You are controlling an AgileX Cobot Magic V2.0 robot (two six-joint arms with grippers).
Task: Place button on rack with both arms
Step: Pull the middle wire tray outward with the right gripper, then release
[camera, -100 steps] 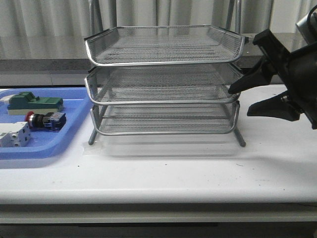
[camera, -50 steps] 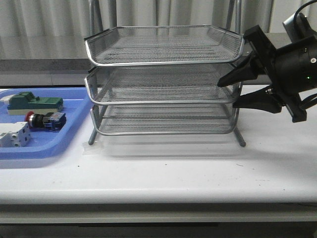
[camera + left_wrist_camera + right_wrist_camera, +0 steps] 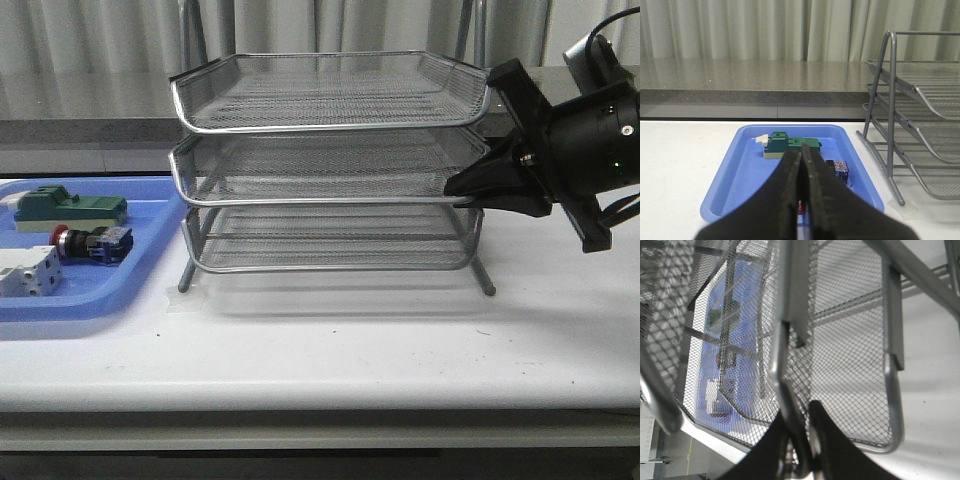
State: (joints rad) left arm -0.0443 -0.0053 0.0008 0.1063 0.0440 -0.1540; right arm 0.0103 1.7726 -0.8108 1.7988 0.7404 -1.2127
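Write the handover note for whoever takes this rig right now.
Right gripper: shut on the rim of the rack's middle tray, at its right end.
Left gripper: shut, holding nothing, in front of the blue tray.
Button: lying in the blue tray, beside the green block and white block.
Done: middle tray gripped.
Left: pick up the button and place it on the rack.

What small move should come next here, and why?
Probably the right gripper should pull the rack's middle tray outward. Its fingers look closed on that tray's right rim, while the button lies untouched in the blue tray and the left gripper is shut in front of it.
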